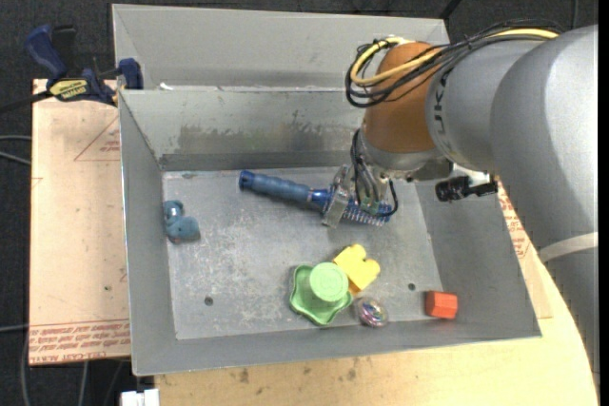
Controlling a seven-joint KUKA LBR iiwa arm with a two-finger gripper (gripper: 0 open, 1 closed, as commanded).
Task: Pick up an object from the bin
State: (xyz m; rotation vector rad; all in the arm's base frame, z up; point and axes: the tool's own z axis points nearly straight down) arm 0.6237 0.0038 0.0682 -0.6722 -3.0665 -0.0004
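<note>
A blue brush lies across the middle of the bin, its handle (pixel 278 188) pointing left and its bristled head (pixel 369 216) to the right. My gripper (pixel 359 202) is down over that head. It is open, with one silver finger (pixel 334 205) at the neck of the brush and the other on the far side of the head. The brush rests on the bin floor. A yellow block (pixel 359 265) lies a little below the gripper, against a green round lid-like piece (pixel 321 291).
A small marbled ball (pixel 371 313) sits by the front wall, an orange cube (pixel 441 304) at the front right, and a blue lump (pixel 179 222) at the left. The arm and its orange cover hang over the bin's right back part.
</note>
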